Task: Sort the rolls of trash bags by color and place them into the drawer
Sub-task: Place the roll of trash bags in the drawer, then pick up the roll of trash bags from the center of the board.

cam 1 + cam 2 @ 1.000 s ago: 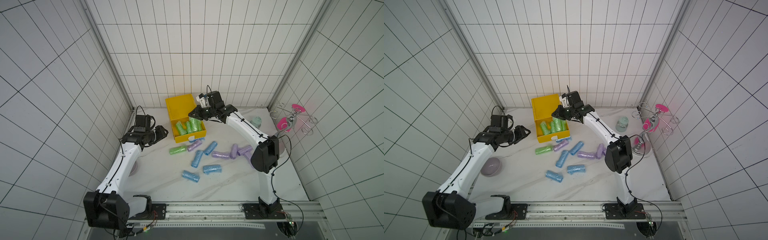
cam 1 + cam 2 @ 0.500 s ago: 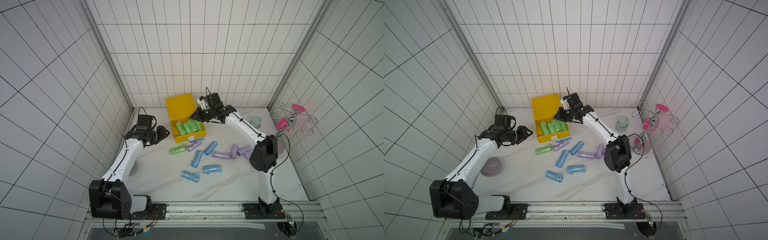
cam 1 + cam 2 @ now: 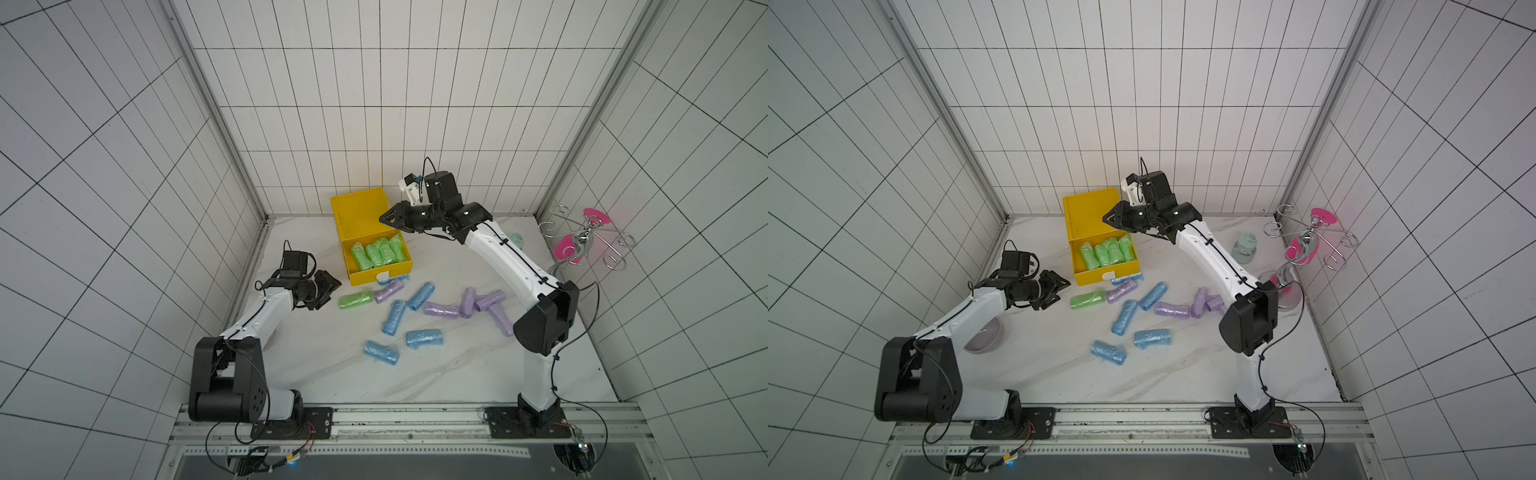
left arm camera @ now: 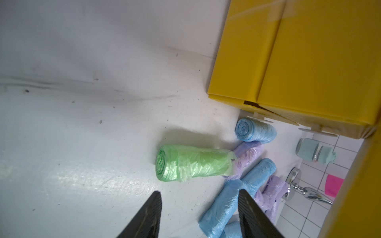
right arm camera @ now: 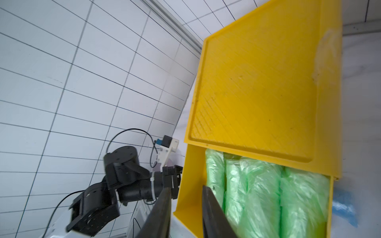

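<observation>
Both top views: marble worktop (image 3: 332, 382); yellow cabinet (image 3: 357, 212) at the far edge toward the far-left corner, its drawer (image 3: 365, 277) pulled out with four green rolls (image 3: 376, 251) side by side inside. One loose green roll (image 3: 355, 300) lies before the drawer front. Lilac rolls (image 3: 442, 309) and blue rolls (image 3: 394, 318) scatter across mid-worktop, with bare marble running from them to the near edge. Left gripper (image 3: 330, 286) sits low just beside the loose green roll, apart from it. Right gripper (image 3: 384, 218) is raised over the cabinet's right edge. Rack (image 3: 582, 245) stands at the right edge. The jar (image 3: 1244, 247) stands near the far-right corner; only in a top view does the bowl (image 3: 984, 336) at the left edge show plainly. Left wrist: fingers (image 4: 152, 214) spread, nothing between, loose green roll ahead; one of the blue rolls tucked against the cabinet base. Right wrist: fingers (image 5: 212, 206) slightly parted, gripping nothing, the drawer's packed green rolls beyond.
</observation>
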{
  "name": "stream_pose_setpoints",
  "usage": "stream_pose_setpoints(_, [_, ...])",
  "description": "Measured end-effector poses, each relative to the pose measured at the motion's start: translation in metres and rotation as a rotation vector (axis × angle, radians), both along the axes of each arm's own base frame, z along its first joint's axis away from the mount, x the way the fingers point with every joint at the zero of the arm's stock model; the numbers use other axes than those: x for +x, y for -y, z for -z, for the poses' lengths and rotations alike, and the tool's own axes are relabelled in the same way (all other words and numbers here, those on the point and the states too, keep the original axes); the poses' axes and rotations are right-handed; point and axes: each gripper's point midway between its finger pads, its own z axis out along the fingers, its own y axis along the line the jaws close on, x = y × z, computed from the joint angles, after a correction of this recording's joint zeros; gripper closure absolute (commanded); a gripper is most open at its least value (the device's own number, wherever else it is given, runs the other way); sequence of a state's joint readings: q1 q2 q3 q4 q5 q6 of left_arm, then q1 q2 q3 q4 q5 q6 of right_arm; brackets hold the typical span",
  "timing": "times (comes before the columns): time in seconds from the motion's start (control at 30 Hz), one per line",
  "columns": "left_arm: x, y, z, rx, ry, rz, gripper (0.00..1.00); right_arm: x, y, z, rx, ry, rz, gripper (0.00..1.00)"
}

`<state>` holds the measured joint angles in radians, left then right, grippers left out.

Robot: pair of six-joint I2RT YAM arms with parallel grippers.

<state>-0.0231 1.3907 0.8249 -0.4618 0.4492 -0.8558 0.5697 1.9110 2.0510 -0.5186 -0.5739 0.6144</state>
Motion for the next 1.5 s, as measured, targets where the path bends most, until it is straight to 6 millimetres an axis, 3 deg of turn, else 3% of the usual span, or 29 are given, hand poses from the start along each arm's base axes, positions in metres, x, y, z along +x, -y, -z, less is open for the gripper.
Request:
stream_pose_setpoints(0.13, [-0.009, 0.007, 0.003, -0.138, -0.002, -0.111, 0.41, -0.032, 0.023, -0.043, 0.028, 0.093, 0.001, 0.67])
stream_pose_setpoints(0.23, [-0.021, 0.009, 0.012, -0.231, -0.035, -0.217, 0.37, -0.049, 0.039, -0.052, 0.026, 0.123, 0.012, 0.67])
stream_pose_setpoints(0.37, [-0.029, 0.015, 0.015, -0.3, -0.059, -0.312, 0.34, -0.057, 0.053, -0.035, -0.011, 0.108, 0.036, 0.65])
stream_pose_setpoints(0.57, [-0.016, 0.033, 0.004, -0.382, -0.036, -0.371, 0.33, -0.066, 0.072, 0.004, -0.1, 0.068, 0.067, 0.63])
stream_pose_setpoints(0.73, [-0.016, 0.048, 0.02, -0.395, -0.075, -0.407, 0.36, -0.081, 0.096, 0.015, -0.124, 0.06, 0.1, 0.63])
stream_pose_setpoints(0.9, [-0.009, 0.049, 0.035, -0.386, -0.09, -0.452, 0.39, -0.092, 0.117, 0.022, -0.129, 0.054, 0.132, 0.62])
stream_pose_setpoints(1.27, [0.008, 0.043, 0.064, -0.355, -0.09, -0.528, 0.42, -0.097, 0.132, 0.049, -0.149, 0.001, 0.15, 0.62])
stream_pose_setpoints(1.37, [0.016, 0.043, 0.064, -0.358, -0.069, -0.537, 0.48, -0.097, 0.135, 0.056, -0.148, -0.017, 0.152, 0.62])
stream_pose_setpoints(1.5, [0.019, 0.043, 0.069, -0.361, -0.065, -0.55, 0.63, -0.096, 0.137, 0.061, -0.138, -0.032, 0.156, 0.63])
